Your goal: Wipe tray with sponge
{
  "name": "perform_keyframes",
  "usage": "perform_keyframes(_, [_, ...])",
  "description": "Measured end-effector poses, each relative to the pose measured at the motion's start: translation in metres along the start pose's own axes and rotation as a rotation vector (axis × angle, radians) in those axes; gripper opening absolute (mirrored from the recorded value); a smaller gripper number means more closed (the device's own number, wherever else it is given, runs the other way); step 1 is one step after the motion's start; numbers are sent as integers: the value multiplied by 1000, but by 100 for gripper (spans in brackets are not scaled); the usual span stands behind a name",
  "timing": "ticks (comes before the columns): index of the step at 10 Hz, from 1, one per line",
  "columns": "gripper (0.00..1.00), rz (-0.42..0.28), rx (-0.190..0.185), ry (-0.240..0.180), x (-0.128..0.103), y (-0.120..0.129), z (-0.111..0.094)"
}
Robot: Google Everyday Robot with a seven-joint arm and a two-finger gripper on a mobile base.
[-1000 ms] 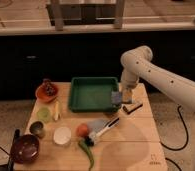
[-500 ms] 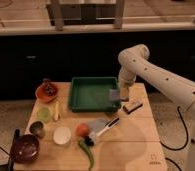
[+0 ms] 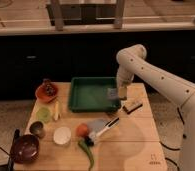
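The dark green tray (image 3: 91, 95) sits at the back middle of the wooden table. My gripper (image 3: 117, 93) hangs from the white arm at the tray's right rim. It is shut on the small blue sponge (image 3: 112, 93), which is held just over the tray's right inside edge. Part of the gripper beside the sponge looks yellowish.
A yellow-tan block with a dark front edge lies right of the tray. An orange-red bowl (image 3: 46, 92), green cup (image 3: 43, 114), metal cup (image 3: 37, 129), white bowl (image 3: 62, 135), dark bowl (image 3: 25, 148), orange fruit (image 3: 81, 130), green pepper (image 3: 87, 151) and knife (image 3: 104, 128) fill the left and front.
The gripper with the sponge has shifted slightly left, from just beside the tray's right rim to over it. Nothing else moved.
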Motion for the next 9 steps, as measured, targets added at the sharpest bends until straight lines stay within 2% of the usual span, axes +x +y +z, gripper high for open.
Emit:
perform_keyframes(7, [0, -46, -5, -16, -30, -20, 21])
perform_keyframes(9, [0, -60, -10, -18, -32, -24, 28])
